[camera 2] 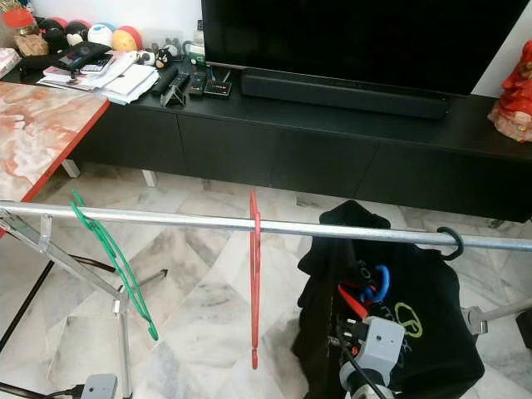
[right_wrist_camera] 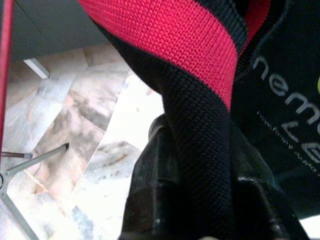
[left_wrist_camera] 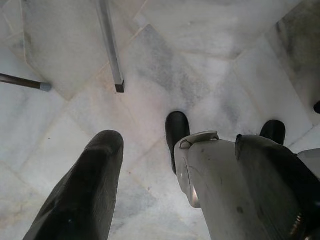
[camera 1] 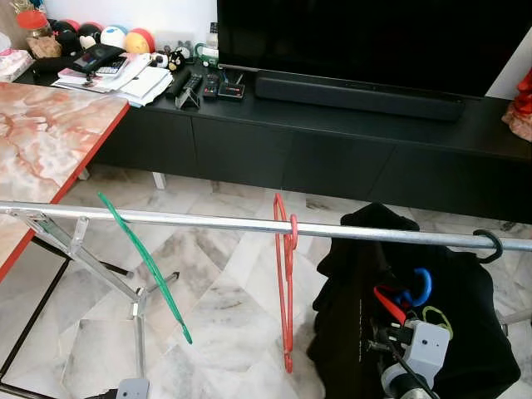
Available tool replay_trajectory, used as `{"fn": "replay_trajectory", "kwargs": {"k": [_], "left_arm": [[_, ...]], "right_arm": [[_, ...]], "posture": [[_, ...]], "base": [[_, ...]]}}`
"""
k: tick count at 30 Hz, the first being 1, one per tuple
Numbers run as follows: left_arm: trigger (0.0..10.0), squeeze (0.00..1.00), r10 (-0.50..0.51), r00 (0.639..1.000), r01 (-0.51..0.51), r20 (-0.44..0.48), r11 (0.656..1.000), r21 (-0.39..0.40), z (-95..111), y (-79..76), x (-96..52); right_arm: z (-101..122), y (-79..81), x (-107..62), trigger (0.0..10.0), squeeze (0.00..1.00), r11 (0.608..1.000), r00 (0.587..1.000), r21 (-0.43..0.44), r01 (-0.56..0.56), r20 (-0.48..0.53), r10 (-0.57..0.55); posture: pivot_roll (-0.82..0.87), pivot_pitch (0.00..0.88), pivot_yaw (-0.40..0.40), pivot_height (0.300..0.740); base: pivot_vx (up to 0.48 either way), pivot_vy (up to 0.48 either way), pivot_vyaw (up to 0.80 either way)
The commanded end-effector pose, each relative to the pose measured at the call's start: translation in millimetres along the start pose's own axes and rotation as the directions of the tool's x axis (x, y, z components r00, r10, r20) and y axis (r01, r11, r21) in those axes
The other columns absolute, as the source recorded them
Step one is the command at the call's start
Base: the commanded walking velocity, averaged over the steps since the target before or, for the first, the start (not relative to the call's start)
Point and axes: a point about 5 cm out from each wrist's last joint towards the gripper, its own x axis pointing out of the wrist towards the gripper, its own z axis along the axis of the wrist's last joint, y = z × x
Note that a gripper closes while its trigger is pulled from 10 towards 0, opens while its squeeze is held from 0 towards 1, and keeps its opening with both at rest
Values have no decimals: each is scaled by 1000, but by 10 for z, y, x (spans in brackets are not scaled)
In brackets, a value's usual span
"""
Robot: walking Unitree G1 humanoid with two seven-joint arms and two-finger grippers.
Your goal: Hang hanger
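The right claw (camera 1: 391,337) sits low at the black bag (camera 1: 465,316), where a blue (camera 1: 420,287) hanger hook pokes up beside a red (camera 1: 389,303) strap and a yellow-green (camera 1: 436,316) printed logo. In its wrist view a black-and-red woven strap (right_wrist_camera: 200,90) runs between the black fingers (right_wrist_camera: 150,190) — whether they are clamped on it cannot be told. The left claw (left_wrist_camera: 170,165) hangs idle over the marble floor (left_wrist_camera: 210,45), fingers spread and empty.

Just beyond, the steel rail (camera 1: 208,220) runs left to right across the view. On it hang a green hanger (camera 1: 145,262), slanted across the rail, a red hanger (camera 1: 285,283) nearly edge-on, long axis straight down, and a black hook (camera 1: 490,245) at the bag's end. Judged from their thin frames, the hangers are light, stiff plastic, smooth enough to slip — best pinched on the frame just below the hook.

Farther back stands the black TV cabinet (camera 1: 332,141), with the marble-topped table (camera 1: 41,133) at left.
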Motion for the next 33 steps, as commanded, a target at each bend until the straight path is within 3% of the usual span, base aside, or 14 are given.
{"fn": "replay_trajectory", "kwargs": {"k": [1, 33], "left_arm": [[10000, 0, 8, 1000, -8, -29, 1000, -16, -102, 15, -25], [10000, 0, 17, 1000, -17, 0, 999, -27, -56, 44, -22]], "right_arm": [[29, -33, 10, 10000, 0, 1000, 1000, 7, 16, 18, -16], [153, -129, 259, 10000, 0, 998, 996, 17, 55, 70, -57]], "posture": [[68, 154, -74, 740], [93, 121, -76, 740]], "base": [[-300, 0, 0], [-308, 0, 0]]}}
